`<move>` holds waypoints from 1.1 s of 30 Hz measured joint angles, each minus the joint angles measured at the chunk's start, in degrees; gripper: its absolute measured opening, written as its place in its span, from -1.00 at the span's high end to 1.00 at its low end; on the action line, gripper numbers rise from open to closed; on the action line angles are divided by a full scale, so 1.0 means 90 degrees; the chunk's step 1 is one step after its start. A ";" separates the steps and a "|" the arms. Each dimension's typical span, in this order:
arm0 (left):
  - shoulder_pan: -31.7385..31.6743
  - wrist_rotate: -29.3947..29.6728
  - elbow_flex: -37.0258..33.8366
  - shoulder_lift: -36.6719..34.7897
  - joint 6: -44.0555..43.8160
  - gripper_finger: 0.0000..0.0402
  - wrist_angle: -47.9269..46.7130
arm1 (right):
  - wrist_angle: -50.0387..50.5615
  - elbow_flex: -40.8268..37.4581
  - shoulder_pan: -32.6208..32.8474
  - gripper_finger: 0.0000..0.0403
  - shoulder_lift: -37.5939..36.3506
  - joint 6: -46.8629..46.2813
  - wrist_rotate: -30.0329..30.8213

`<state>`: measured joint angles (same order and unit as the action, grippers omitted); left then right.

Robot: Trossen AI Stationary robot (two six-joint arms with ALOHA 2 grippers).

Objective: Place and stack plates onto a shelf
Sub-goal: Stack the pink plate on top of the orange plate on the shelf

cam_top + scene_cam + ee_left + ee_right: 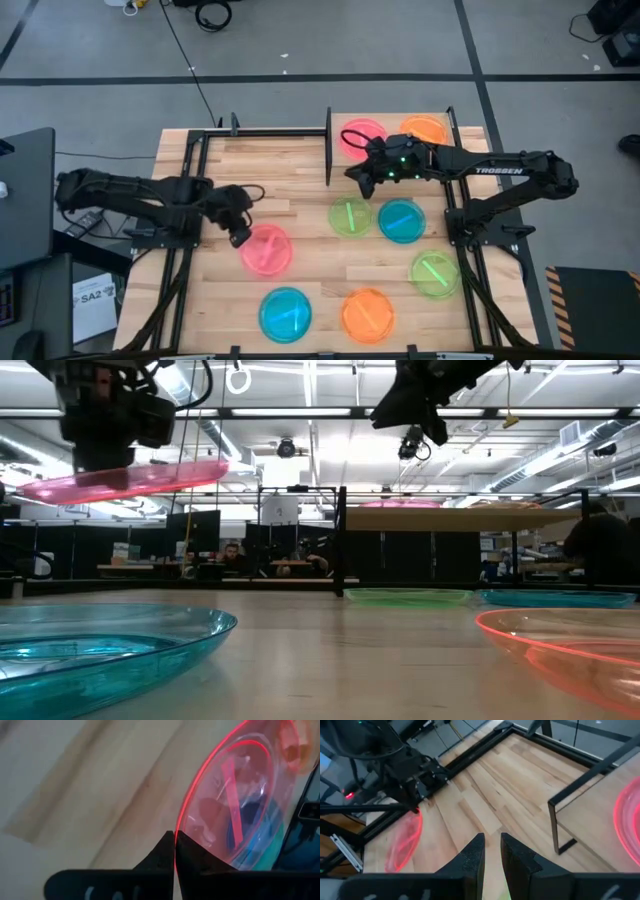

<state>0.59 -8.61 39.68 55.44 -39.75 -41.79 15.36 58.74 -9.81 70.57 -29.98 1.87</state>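
Bare table is lying open between the two arms, giving free passage toward the shelf. The black frame is standing just left of the shelf, its upright post barring a sideways approach. The right end effector is hovering by the shelf's left edge, beside the pink plate and orange plate crowding the board.

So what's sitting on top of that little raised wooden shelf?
Two plates lie side by side on the shelf: a pink plate and an orange plate. The right arm's tool and wrist hang over the pink one's near edge, hiding part of it.
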 joint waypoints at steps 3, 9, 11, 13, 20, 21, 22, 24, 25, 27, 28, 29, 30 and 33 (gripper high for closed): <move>-0.0290 0.0001 0.0002 0.0000 0.0239 0.96 0.0180 | -0.0198 -0.0002 0.0001 0.61 0.0168 -0.0002 -0.0011; -0.0809 0.0002 0.0002 0.0002 0.0399 0.96 0.0389 | -0.1082 0.0000 0.0003 0.48 0.0929 -0.0280 -0.0565; -0.0953 0.0002 0.0002 0.0002 0.0401 0.96 0.0491 | -0.1521 0.0000 0.0006 0.47 0.1253 -0.0338 -0.0786; -0.1081 0.0001 0.0002 0.0003 0.0401 0.96 0.0551 | -0.2016 0.0000 0.0012 0.47 0.1588 -0.0339 -0.0998; -0.1407 0.0001 0.0002 0.0005 0.0456 0.96 0.0631 | -0.3545 0.0000 0.0023 0.47 0.2591 -0.0348 -0.1437; -0.1428 0.0001 0.0002 0.0005 0.0487 0.96 0.0632 | -0.3680 0.0000 0.0023 0.47 0.2697 -0.0359 -0.1457; -0.1452 0.0001 0.0002 0.0005 0.0493 0.96 0.0633 | -0.3798 0.0000 0.0023 0.47 0.2792 -0.0380 -0.1464; -0.1493 -0.0001 0.0002 0.0005 0.0496 0.96 0.0631 | -0.3926 0.0000 0.0023 0.47 0.2953 -0.0389 -0.1509; -0.1517 -0.0001 0.0002 0.0005 0.0496 0.96 0.0631 | -0.3988 -0.0002 0.0023 0.47 0.3027 -0.0393 -0.1524; -0.1567 -0.0001 0.0002 0.0005 0.0496 0.96 0.0633 | -0.4095 -0.0002 0.0035 0.47 0.3162 -0.0394 -0.1552; -0.1593 -0.0001 0.0002 0.0005 0.0496 0.96 0.0633 | -0.4132 -0.0002 0.0046 0.47 0.3218 -0.0396 -0.1559; -0.1617 0.0001 0.0002 0.0005 0.0496 0.96 0.0628 | -0.4175 -0.0001 0.0060 0.47 0.3275 -0.0396 -0.1565; -0.1637 -0.0001 0.0002 0.0005 0.0496 0.96 0.0633 | -0.4203 -0.0001 0.0074 0.47 0.3309 -0.0396 -0.1582; -0.1708 -0.0002 0.0002 0.0005 0.0496 0.96 0.0630 | -0.4284 -0.0002 0.0121 0.47 0.3344 -0.0396 -0.1596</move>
<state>-14.78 -8.63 39.70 55.48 -35.29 -36.12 -23.20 58.72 -8.73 100.66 -33.54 -12.49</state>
